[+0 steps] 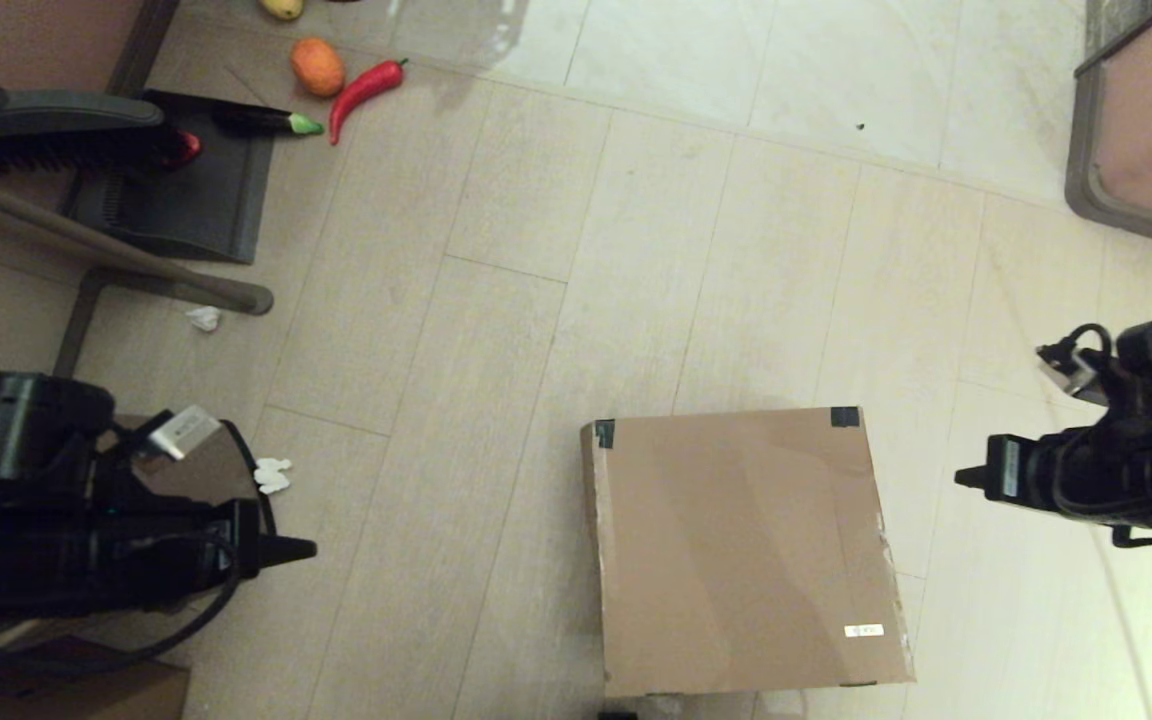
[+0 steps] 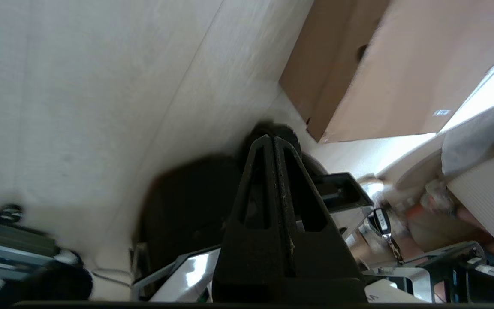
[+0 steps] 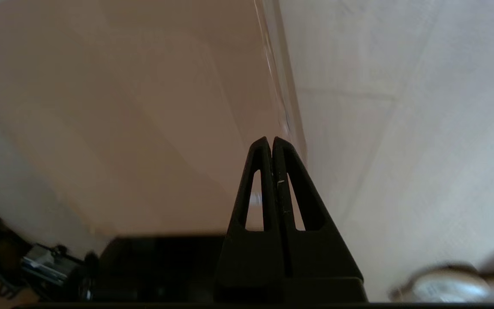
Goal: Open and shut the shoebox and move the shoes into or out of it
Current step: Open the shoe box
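Your shoebox (image 1: 746,550) sits closed on the floor just ahead of the base, right of centre, its near edge just above the bottom of the head view. With the lid down you cannot see inside, and no shoes show anywhere. It is plain matte brown cardboard, squarish, with two dark tape patches (image 1: 844,417) on the far corners, a small white label (image 1: 863,630) near the front right corner, and a scuffed, whitish right edge.

Your left gripper (image 1: 301,548) hangs low on the left, well apart from the box, its fingers pressed together with nothing between them; the left wrist view shows the two black, rough-textured fingers (image 2: 268,171) meeting at a point, while the clutter behind them is too blurred to name. Your right gripper (image 1: 966,478) hovers just beside the box's right edge, also pinched closed and empty; in the right wrist view its tip (image 3: 271,143) lies over that edge, and whether it touches cannot be told.

A small white scrap (image 1: 273,476) lies near the left arm. Farther off, the floor (image 1: 536,330) is pale plank tile. Far left, a dark dustpan (image 1: 186,190) and brush (image 1: 46,135) rest partly hidden, with a glossy red chilli (image 1: 364,92), an orange fruit (image 1: 317,66) and an eggplant (image 1: 266,121) beside them.
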Robot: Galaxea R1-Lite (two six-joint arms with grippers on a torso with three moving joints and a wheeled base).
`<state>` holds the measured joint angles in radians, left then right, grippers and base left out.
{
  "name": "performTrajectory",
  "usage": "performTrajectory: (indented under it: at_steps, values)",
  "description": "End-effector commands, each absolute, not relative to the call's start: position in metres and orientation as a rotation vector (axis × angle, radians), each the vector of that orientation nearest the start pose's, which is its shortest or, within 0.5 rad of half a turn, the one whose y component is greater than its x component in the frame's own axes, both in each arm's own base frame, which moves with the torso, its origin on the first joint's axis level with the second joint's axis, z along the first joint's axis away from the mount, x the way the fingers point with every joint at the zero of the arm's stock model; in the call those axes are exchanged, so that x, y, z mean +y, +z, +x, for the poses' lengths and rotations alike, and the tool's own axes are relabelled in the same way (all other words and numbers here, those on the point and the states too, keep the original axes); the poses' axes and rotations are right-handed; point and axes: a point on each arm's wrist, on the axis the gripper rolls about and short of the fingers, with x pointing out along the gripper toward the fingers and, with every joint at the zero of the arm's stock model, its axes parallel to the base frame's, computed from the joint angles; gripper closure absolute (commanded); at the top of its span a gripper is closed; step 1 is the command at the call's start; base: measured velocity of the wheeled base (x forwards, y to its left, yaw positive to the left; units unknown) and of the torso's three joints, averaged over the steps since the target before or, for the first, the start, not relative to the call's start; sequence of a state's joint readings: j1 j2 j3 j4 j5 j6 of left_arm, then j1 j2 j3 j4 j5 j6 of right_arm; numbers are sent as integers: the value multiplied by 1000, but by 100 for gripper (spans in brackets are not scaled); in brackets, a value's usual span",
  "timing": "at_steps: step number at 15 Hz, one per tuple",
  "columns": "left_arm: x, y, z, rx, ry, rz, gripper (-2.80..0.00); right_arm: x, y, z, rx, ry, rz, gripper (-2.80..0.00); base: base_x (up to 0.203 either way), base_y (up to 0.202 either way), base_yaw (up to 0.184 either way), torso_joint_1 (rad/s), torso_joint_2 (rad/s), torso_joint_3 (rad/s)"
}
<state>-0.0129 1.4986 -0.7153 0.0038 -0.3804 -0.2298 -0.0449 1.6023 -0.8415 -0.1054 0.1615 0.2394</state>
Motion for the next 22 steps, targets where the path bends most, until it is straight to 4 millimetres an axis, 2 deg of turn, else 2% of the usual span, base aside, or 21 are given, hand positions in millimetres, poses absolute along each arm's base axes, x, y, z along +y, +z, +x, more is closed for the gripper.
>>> performTrajectory:
  at_steps: [1, 3, 4, 7, 11, 13, 17, 20, 22]
  values:
    - [-22, 103, 270, 953, -294, -364, 0, -15, 118, 316, 734, 24, 314, 0, 0, 0, 0, 0, 0, 0]
    - [-40, 76, 296, 938, -317, -323, 0, -21, 95, 344, 698, 33, 312, 0, 0, 0, 0, 0, 0, 0]
    - [-53, 67, 308, 926, -333, -310, 0, -25, 90, 355, 677, 34, 312, 0, 0, 0, 0, 0, 0, 0]
    - [-94, 62, 342, 878, -394, -323, 0, -44, 81, 371, 659, -7, 325, 0, 0, 0, 0, 0, 0, 0]
    - [-129, 42, 377, 857, -418, -293, 0, -46, 64, 366, 716, 4, 347, 0, 0, 0, 0, 0, 0, 0]
    - [-150, 41, 389, 831, -420, -299, 0, -45, 56, 360, 746, 7, 354, 0, 0, 0, 0, 0, 0, 0]
    - [-184, 29, 403, 820, -466, -302, 0, -41, 44, 348, 777, 27, 362, 0, 0, 0, 0, 0, 0, 0]
    - [-217, 21, 410, 813, -520, -301, 0, -26, 28, 340, 799, 62, 349, 0, 0, 0, 0, 0, 0, 0]
    - [-224, 24, 408, 840, -517, -321, 0, -13, 24, 333, 828, 95, 337, 0, 0, 0, 0, 0, 0, 0]
